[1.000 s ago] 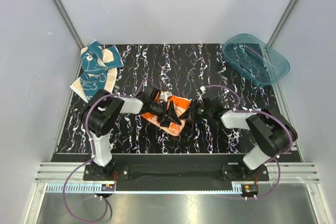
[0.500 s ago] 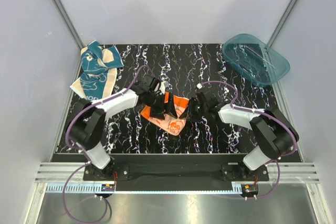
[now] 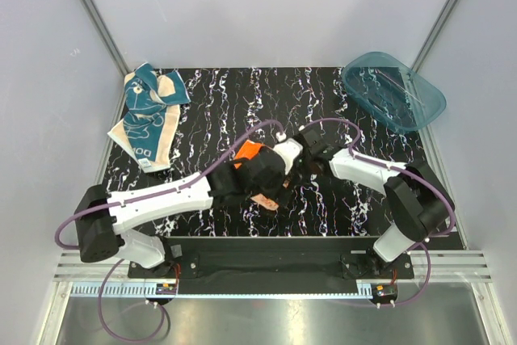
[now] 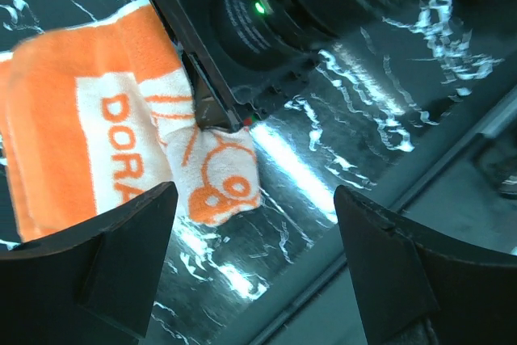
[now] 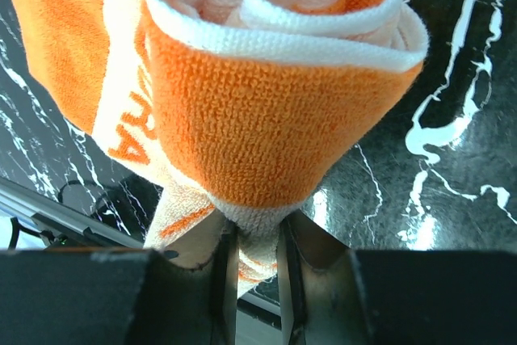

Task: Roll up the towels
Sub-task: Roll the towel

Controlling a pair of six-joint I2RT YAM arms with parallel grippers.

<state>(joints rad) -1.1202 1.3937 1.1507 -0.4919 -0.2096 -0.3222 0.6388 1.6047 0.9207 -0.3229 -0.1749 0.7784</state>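
Observation:
The orange towel [image 5: 242, 103] is loosely folded and bunched up, its cream edge facing the right wrist camera. My right gripper [image 5: 254, 240] is shut on a fold at the towel's underside; it shows in the top view [image 3: 292, 166] at the table's middle. In the left wrist view the same towel [image 4: 81, 119] lies on the table with the right gripper's fingers [image 4: 212, 107] pinching its edge. My left gripper [image 4: 254, 268] hovers over it, open wide and holding nothing, and in the top view [image 3: 266, 183] it hides most of the towel [image 3: 247, 151]. The teal-blue towel [image 3: 149, 115] lies crumpled at the back left.
A translucent teal plastic tub [image 3: 393, 90] stands at the back right corner. The left arm [image 3: 161, 199] stretches low across the front left of the black marbled table [image 3: 242, 94]. The metal front rail [image 4: 452, 143] runs along the table's front edge.
The left arm has swung right and stretched over the orange towel, and its jaws have opened wide. The right gripper has kept its pinch on the towel and shifted slightly left.

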